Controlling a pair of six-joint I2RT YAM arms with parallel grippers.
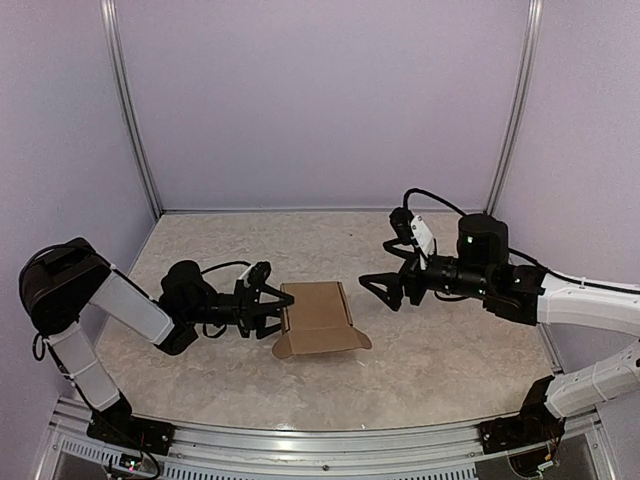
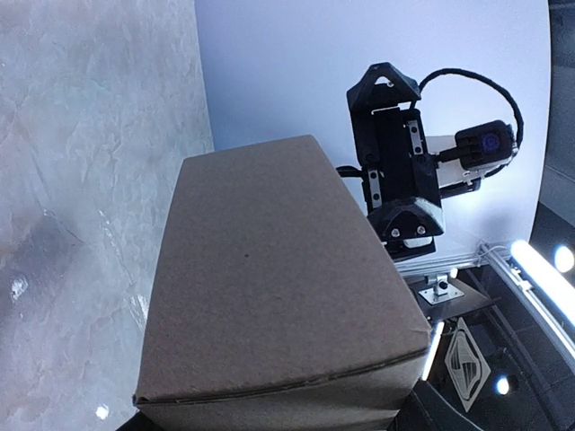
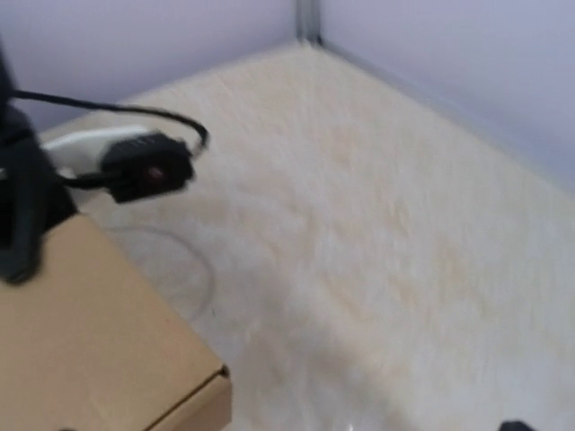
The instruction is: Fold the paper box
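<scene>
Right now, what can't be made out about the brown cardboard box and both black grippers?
Left wrist view: the plain brown cardboard box fills the lower middle of the frame and hides the fingers of the left gripper, so its grip is unclear.
Right wrist view: blurred; the fingers of the right gripper are cut off at the bottom edge.
Top view: the box's flap closures are too small to judge.

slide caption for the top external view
Left gripper at the edge of the paper box; right gripper hovers apart, jaws open.
</scene>
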